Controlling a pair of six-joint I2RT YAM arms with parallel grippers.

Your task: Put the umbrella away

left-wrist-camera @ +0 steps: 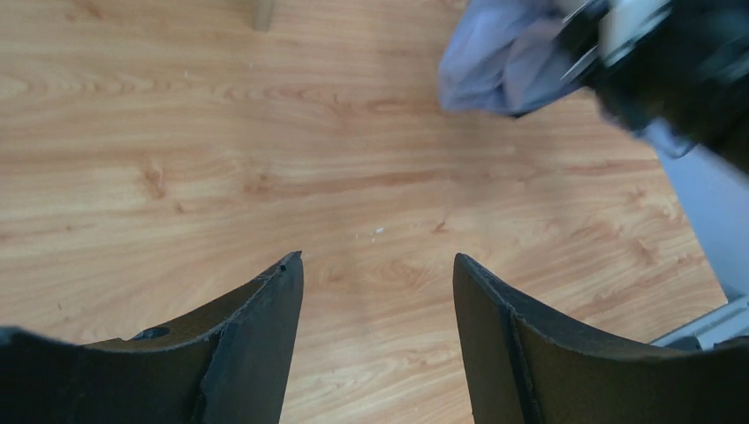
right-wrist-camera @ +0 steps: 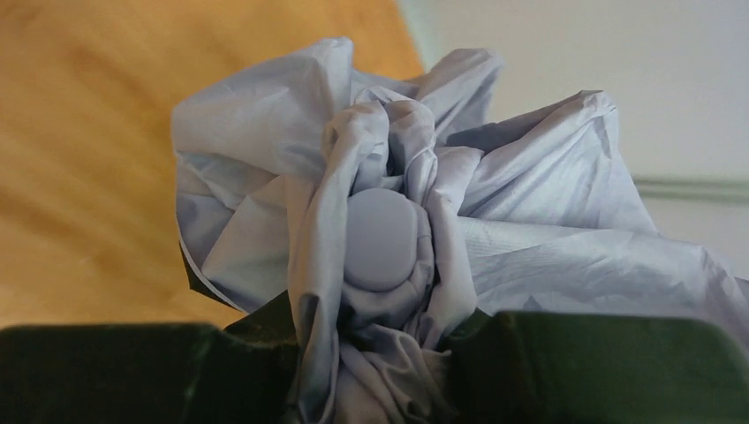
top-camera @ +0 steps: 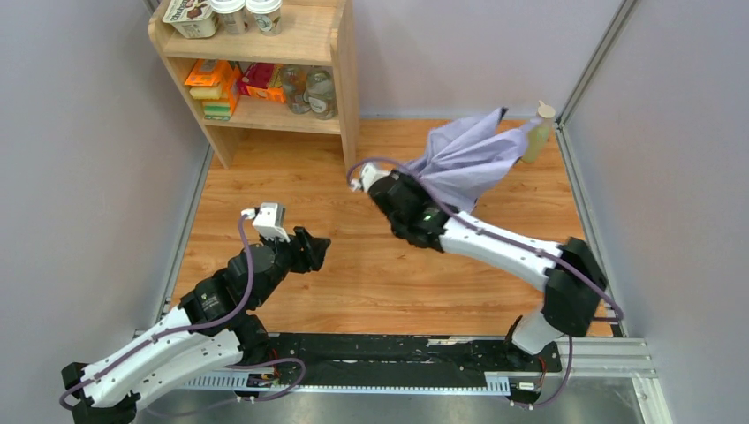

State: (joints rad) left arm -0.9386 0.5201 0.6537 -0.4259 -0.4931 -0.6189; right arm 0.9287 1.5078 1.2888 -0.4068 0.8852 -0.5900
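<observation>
The umbrella (top-camera: 468,157) is a bunched pale lilac canopy held off the wooden floor at the back right, its fabric gathered toward my right gripper (top-camera: 415,190). In the right wrist view the crumpled fabric and the small rounded lilac handle (right-wrist-camera: 380,238) sit between the fingers, with my right gripper (right-wrist-camera: 375,353) shut on the umbrella. My left gripper (top-camera: 316,247) hovers left of centre, well apart from the umbrella. Its fingers stand wide open over bare wood in the left wrist view, left gripper (left-wrist-camera: 378,265), with the umbrella (left-wrist-camera: 503,57) at the upper right.
A wooden shelf unit (top-camera: 340,62) with boxes, jars and cups stands at the back left. A pale bottle (top-camera: 539,132) stands by the back right wall, just behind the canopy. Grey walls close in both sides.
</observation>
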